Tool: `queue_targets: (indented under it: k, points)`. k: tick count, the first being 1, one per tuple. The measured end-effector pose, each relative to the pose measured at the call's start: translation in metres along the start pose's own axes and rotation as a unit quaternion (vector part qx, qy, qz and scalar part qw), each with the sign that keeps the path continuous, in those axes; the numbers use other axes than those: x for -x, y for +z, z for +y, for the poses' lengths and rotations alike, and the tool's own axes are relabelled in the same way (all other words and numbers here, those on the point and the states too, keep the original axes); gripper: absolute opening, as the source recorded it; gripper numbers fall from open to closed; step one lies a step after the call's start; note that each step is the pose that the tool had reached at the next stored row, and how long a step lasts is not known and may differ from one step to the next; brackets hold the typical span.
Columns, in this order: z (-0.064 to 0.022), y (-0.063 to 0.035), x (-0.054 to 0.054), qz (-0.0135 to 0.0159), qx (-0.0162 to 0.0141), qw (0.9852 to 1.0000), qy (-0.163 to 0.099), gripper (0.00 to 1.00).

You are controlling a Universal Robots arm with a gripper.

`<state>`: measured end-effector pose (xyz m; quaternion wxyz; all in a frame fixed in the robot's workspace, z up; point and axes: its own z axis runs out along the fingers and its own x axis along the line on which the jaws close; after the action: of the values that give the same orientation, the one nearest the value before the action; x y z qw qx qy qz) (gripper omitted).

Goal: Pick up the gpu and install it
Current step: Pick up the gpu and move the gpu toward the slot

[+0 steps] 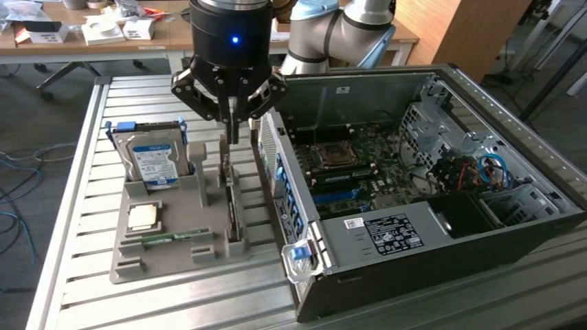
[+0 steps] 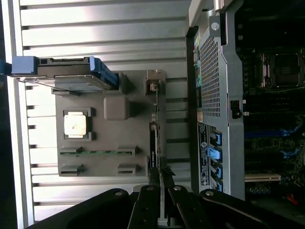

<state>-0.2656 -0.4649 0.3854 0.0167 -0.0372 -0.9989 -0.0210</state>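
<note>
- Tool (image 2: 159,179) sits nearest the wrist camera, fingers drawn together, nothing lifted. The tips lie over the top edge of the gpu (image 2: 153,138); I cannot tell whether they touch it.
- The gpu (image 1: 232,199) stands on edge in a slot of the grey tray (image 1: 137,271), on the tray side facing the computer case (image 1: 413,227). In the exterior view the tool (image 1: 234,136) hangs over the card's far end.
- Step in hand, as judged: the pick-up. A good grasp calls for jaws square across the thin board and centred on its edge. The lift should run straight up along the slot so the card does not bind.
- Edges: the case wall rises just beside the card on one side, and the tray's upright post (image 1: 195,157) is near on the other. The corridor is narrow, so sideways drift risks a knock.
- Hard drive (image 1: 151,159), processor chip (image 1: 144,216) and memory stick (image 1: 170,237) sit toward the bench edge at the exterior view's left, apart from the card.
- Open room: the space above the tray, bare bench (image 1: 137,96) slats toward the far edge, and the case's open upper side.
</note>
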Motion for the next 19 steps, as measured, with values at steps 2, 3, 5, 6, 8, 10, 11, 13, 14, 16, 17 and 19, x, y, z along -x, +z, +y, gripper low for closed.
queue_targets:
  k: [2, 3, 5, 6, 8, 10, 11, 13, 14, 16, 17, 19]
  points:
    - [0.0, 0.0, 0.0, 0.0, 0.0, 1.0, 0.0, 0.23]
    - [0.0, 0.0, 0.0, 0.0, 0.0, 1.0, 0.0, 0.23]
    - [0.0, 0.0, 0.0, 0.0, 0.0, 1.0, 0.0, 0.35]
    - [0.0, 0.0, 0.0, 0.0, 0.0, 1.0, 0.0, 0.35]
    - [0.0, 0.0, 0.0, 0.0, 0.0, 1.0, 0.0, 0.42]
    - [0.0, 0.0001, 0.0, 0.0, 0.0, 1.0, 0.0, 0.42]
    - [-0.0001, 0.001, 0.0, 0.0, 0.0001, 1.0, 0.0, 0.42]
    - [-0.0002, 0.0045, 0.0, 0.0, 0.0, 1.0, 0.0, 0.42]
    - [-0.0003, 0.0063, 0.0, 0.0001, 0.0, 1.0, 0.0, 0.42]
    - [-0.0004, 0.01, 0.0, 0.0, 0.0, 1.0, 0.0, 0.42]
    - [-0.0005, 0.0117, 0.0, 0.0, 0.0001, 1.0, 0.0, 0.42]
    - [-0.0006, 0.0154, 0.001, 0.0, 0.0, 1.0, 0.0, 0.42]
